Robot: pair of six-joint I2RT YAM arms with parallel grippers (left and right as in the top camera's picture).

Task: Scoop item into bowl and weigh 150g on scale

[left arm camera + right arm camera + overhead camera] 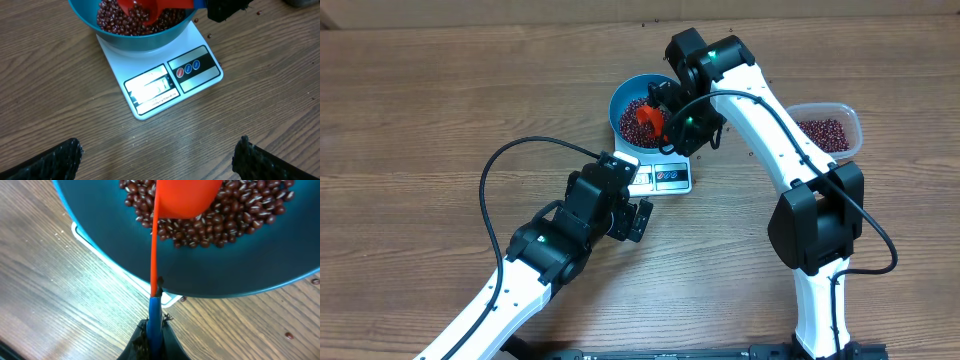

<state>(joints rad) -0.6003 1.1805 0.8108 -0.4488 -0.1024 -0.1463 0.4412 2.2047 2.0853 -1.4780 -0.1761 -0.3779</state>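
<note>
On the white scale (665,178), at the middle of the counter (440,90), a blue bowl (250,265) is seen carrying a heap of dark red beans (220,225). A red scoop (650,121) is held over the beans, above the scale's far end. Its thin handle is clamped edge-on between the right jaws, which are closed tight on its blue-tipped end. The right arm (760,115) is extended in from the scale's right side.

Just in front of the scale's display edge, at the end of the left arm (550,245), the left jaws are held well above the counter, spread wide and gripping nothing. Only the two dark fingertips (55,162) are caught at the bottom corners of the left wrist view, well apart, with bare wood between them.

The display is lit (its figures cannot be read), and three round buttons are set beside it. To the right of the scale, apart from it, a clear plastic container (855,125) holding more beans is placed. A few stray beans (209,36) are scattered on the counter near the scale.
</note>
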